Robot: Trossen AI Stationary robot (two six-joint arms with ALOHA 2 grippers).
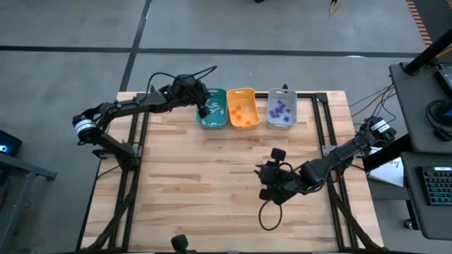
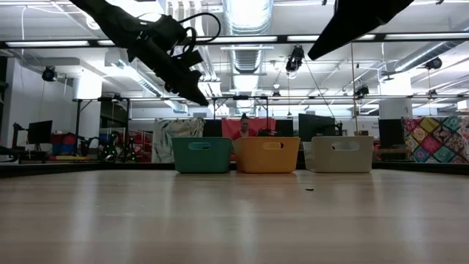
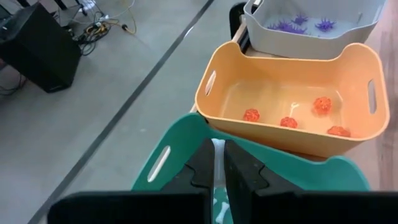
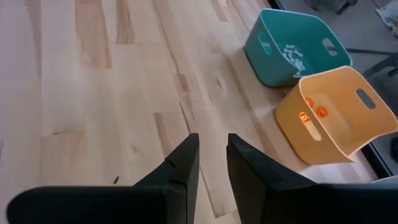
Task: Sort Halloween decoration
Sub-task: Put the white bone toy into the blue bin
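Three bins stand in a row at the table's far edge: teal (image 1: 212, 109), orange (image 1: 242, 108), grey (image 1: 282, 109). White trinkets (image 4: 291, 55) lie in the teal bin, orange ones (image 3: 286, 118) in the orange bin, purple ones (image 3: 298, 25) in the grey bin. My left gripper (image 3: 217, 146) hangs over the teal bin (image 3: 161, 162), shut on a white trinket (image 3: 217, 163). My right gripper (image 4: 213, 140) hovers over bare wood right of the table's middle (image 1: 263, 169), its fingers slightly apart with nothing between them. My left gripper pinches a thin white trinket (image 3: 217, 155) between its two fingers. The fingers slant down from the table's left toward the bins. The trinket is lifted clear, above the teal bin's inside. Which part of it the fingers have, I cannot tell.
Bare wooden tabletop (image 1: 212, 183) spreads in front of the bins. A cable loop (image 1: 268, 215) hangs under my right arm near the front edge. A tiny dark speck (image 2: 308, 189) lies on the wood before the bins. A person (image 2: 244, 121) sits far behind the table.
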